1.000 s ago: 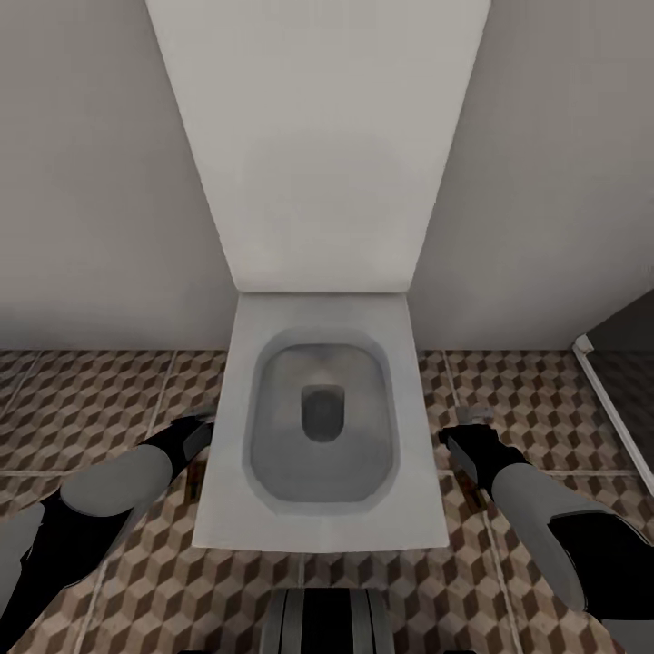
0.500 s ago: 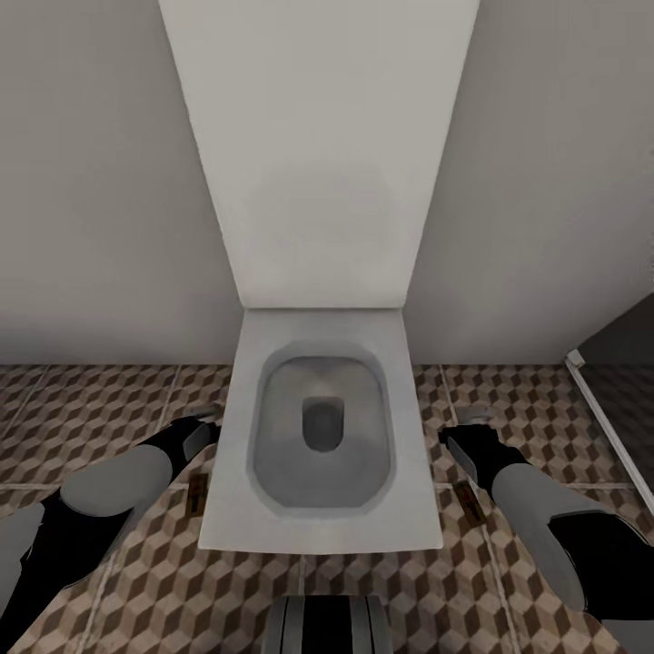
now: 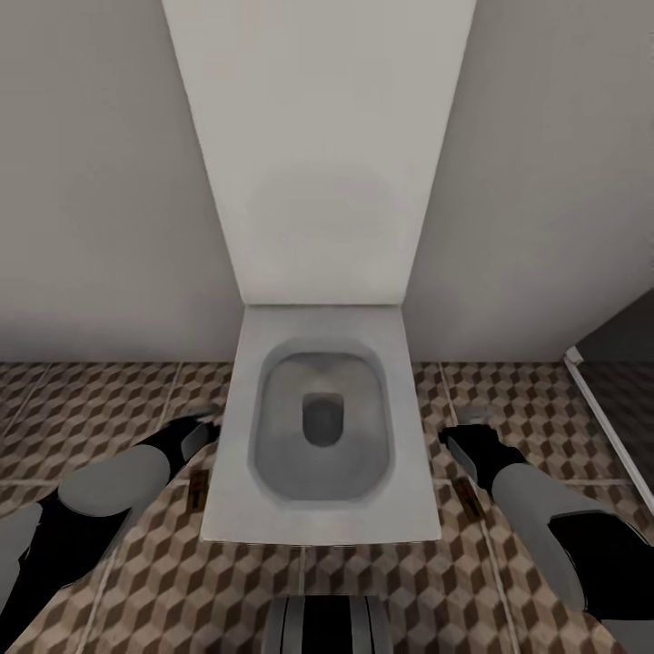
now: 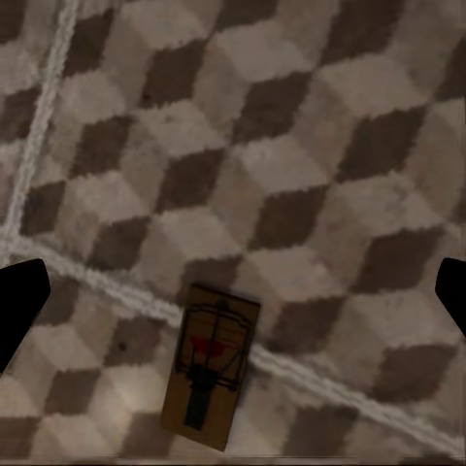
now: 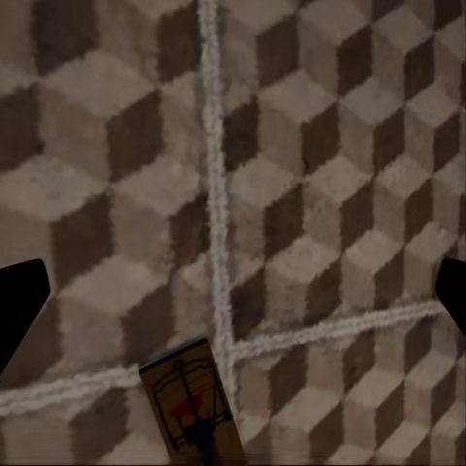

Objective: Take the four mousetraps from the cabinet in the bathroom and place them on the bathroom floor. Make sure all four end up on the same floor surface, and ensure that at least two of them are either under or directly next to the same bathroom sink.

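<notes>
Head cam looks down on a white toilet [image 3: 320, 427], lid up against a grey wall [image 3: 91, 182], standing on the bathroom floor [image 3: 82, 409] of cube-pattern tiles. Left gripper [image 3: 202, 429] sits low beside the bowl's left edge, right gripper [image 3: 461, 434] beside its right edge, both over tile. Left wrist cam: fingertips [image 4: 19, 301] wide apart at the frame edges, nothing between them; one mousetrap [image 4: 212, 366] lies flat on the floor below, across a grout line, also visible from the head cam as a small brown sliver [image 3: 195, 490] just left of the toilet base. Right wrist cam: fingertips [image 5: 19, 301] also spread, empty; a second mousetrap [image 5: 192, 406] flat on the tiles next to a grout crossing, seen from the head cam [image 3: 467, 496] right of the bowl, partly hidden by the forearm. A dark panel [image 3: 627, 363] with a white frame sits at far right.
</notes>
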You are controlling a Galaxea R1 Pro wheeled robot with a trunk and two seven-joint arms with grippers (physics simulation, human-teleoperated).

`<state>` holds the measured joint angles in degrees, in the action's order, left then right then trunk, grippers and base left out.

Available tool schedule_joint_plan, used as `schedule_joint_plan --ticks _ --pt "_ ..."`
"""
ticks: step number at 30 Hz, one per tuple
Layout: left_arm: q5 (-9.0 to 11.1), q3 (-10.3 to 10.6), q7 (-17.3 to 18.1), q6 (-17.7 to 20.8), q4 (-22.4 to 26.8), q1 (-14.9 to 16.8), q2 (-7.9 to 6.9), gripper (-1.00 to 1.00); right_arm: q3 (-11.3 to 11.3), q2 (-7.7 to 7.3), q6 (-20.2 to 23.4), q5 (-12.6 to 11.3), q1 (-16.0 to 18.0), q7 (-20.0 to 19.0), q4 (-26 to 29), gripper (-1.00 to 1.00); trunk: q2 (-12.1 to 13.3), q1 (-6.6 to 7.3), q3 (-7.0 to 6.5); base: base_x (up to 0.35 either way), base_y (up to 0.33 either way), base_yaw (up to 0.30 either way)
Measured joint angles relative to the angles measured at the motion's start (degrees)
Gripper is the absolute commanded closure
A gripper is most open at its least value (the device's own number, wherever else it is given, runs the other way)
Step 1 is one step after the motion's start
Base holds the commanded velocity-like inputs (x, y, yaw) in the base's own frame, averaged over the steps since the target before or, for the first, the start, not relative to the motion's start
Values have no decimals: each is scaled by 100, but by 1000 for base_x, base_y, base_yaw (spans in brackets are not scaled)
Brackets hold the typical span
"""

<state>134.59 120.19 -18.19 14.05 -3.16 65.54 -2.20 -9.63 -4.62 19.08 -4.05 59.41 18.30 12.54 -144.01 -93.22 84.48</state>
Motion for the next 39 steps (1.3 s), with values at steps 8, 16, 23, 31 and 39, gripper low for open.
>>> schedule_joint_plan --ticks 8,16,23,31,39 --pt "0 0 -1 1 0 0 1 -100 0 0 -2 0 0 0 0 -100 0 -1 0 -289 0 0" --pt "0 0 -2 2 0 0 -7 -100 0 0 -4 0 0 0 0 -100 0 -2 0 -327 0 0" --pt "0 0 -2 2 0 0 -4 -100 0 0 -4 0 0 0 0 -100 0 -2 0 -333 0 0" --pt "0 -2 -2 2 0 0 0 -100 0 0 -5 0 0 0 0 -100 0 -2 0 -334 0 0" --pt "0 -7 -2 2 0 0 10 -100 0 0 -5 0 0 0 0 -100 0 -2 0 -333 0 0"
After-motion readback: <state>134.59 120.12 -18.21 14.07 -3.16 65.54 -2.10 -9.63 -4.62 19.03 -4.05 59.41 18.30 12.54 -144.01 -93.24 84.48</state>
